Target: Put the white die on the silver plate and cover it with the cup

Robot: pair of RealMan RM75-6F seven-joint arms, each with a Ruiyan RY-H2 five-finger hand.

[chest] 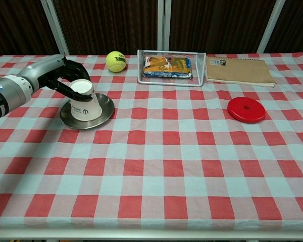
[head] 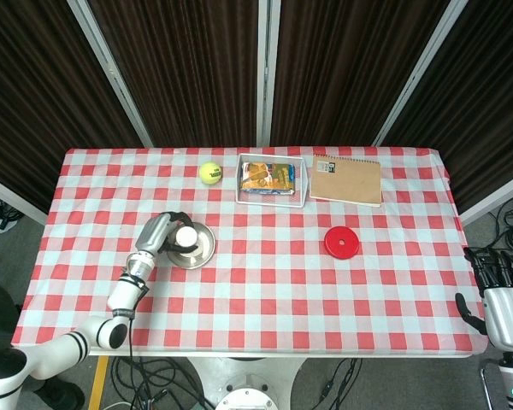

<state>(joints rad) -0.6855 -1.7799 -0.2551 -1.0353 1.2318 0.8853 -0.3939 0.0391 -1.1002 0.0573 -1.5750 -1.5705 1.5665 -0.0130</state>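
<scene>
— What sits at the left of the checked table [chest: 156,151]?
— A white cup [chest: 84,101], upside down on the silver plate [chest: 105,109], with the left hand [chest: 65,76] curled round its top.
— And further back?
— A tennis ball [chest: 116,61] beside a wire tray [chest: 170,67].

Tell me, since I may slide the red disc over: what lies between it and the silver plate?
Only bare checked tablecloth lies between the red disc and the silver plate; the chest view shows it, and the head view agrees.

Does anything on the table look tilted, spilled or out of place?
Nothing stands out. The cup stands upside down on the silver plate, held by the left hand. No white die shows.
</scene>
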